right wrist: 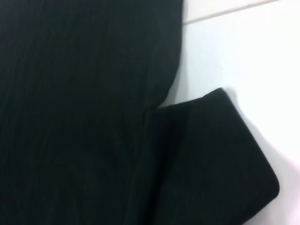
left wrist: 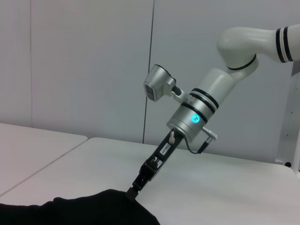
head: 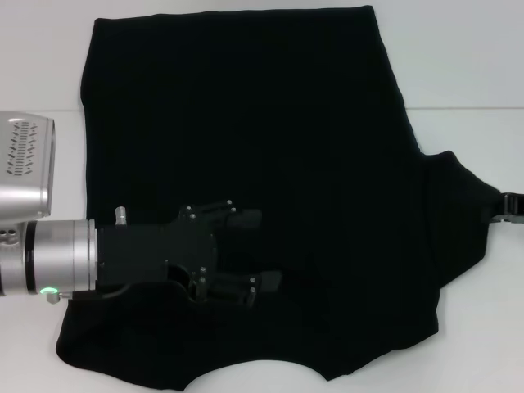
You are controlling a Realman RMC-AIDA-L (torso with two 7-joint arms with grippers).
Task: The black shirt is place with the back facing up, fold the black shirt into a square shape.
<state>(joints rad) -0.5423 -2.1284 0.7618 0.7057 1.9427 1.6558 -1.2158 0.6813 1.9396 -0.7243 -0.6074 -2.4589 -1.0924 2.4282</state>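
While the black shirt [head: 270,164] lies spread flat across the bench, the left gripper [head: 262,250] hovers over its near left part, jaws open and empty; the right gripper [left wrist: 136,187] pinches the sleeve at the right edge.

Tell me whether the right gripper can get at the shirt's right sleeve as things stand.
Probably yes: the right gripper already sits at the tip of the black shirt's right sleeve, nothing between them.

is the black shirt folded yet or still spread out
Partly folded: the black shirt has a straight left edge where that side is turned in, while its right sleeve lies out on the table.
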